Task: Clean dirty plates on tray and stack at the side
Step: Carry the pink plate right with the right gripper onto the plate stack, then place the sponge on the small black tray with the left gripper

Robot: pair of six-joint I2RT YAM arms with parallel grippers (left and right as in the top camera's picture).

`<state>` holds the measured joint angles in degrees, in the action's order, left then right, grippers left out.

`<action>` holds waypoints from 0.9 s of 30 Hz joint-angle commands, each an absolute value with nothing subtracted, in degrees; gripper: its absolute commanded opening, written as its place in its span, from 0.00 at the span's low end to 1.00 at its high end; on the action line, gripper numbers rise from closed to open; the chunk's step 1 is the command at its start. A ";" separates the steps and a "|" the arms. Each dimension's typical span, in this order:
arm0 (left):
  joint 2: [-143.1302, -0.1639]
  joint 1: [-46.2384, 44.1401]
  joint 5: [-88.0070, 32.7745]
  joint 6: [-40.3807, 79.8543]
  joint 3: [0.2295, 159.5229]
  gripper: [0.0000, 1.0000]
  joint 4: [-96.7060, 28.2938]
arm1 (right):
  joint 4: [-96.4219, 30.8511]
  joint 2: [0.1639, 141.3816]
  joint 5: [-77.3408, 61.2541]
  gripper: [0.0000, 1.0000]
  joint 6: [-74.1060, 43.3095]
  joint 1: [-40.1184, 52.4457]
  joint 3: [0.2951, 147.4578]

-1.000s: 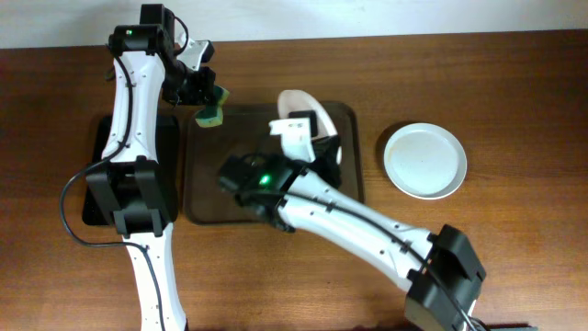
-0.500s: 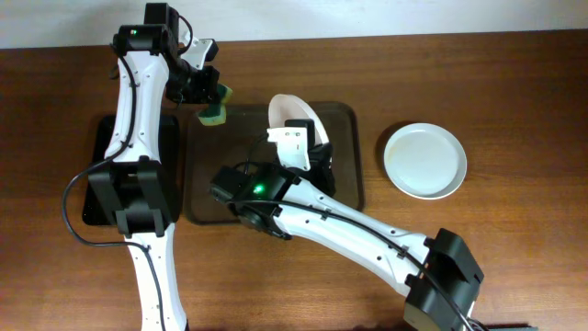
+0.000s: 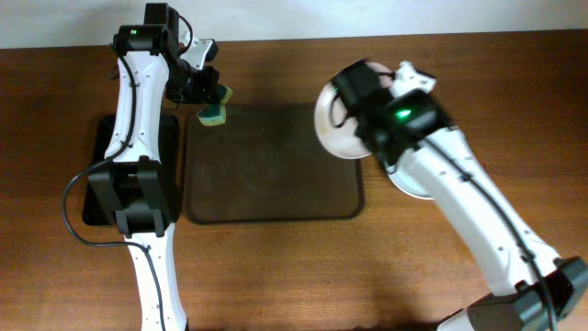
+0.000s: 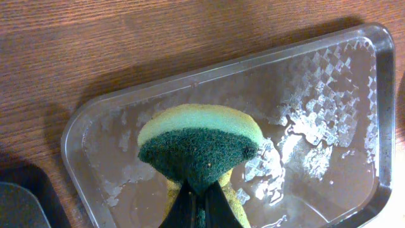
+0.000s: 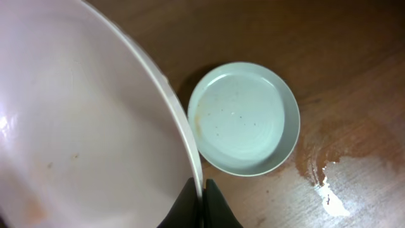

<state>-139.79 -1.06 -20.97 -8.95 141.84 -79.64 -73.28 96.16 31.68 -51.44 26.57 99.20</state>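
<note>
My right gripper (image 5: 202, 199) is shut on the rim of a white plate (image 5: 88, 126) and holds it tilted in the air; overhead this plate (image 3: 333, 124) hangs over the brown tray's right edge (image 3: 356, 175). Faint brown marks show on its face. A pale bluish-white plate (image 5: 243, 117) lies on the table below, partly hidden by the right arm overhead (image 3: 413, 184). My left gripper (image 4: 201, 209) is shut on a green and yellow sponge (image 4: 197, 142) above the tray's far left corner (image 3: 213, 112). The tray (image 4: 304, 82) looks wet.
A black tray (image 3: 96, 175) lies left of the brown tray, under the left arm. A wet smear (image 5: 323, 183) marks the table beside the bluish plate.
My right arm has swung the white plate right, toward the plate on the table. The left gripper with the sponge has barely moved.
</note>
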 commanded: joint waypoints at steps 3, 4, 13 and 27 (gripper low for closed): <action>-139.94 -1.08 -21.17 -8.45 141.45 0.01 -79.61 | -71.64 93.14 10.02 0.04 -36.05 6.90 99.61; -139.94 -1.08 -21.17 -8.45 141.47 0.01 -79.59 | -71.75 93.14 7.92 0.04 -34.37 2.63 99.20; -139.94 -1.10 -21.17 -8.45 141.45 0.01 -78.63 | -59.99 93.17 5.10 0.04 -30.46 -11.00 76.58; -136.79 -0.30 -15.99 -8.43 149.56 0.01 -86.70 | -44.99 93.23 -1.76 0.74 -29.91 -10.90 66.83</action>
<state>-139.79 -1.06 -20.14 -8.91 143.33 -83.55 -44.05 93.91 4.25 -30.37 -11.00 66.28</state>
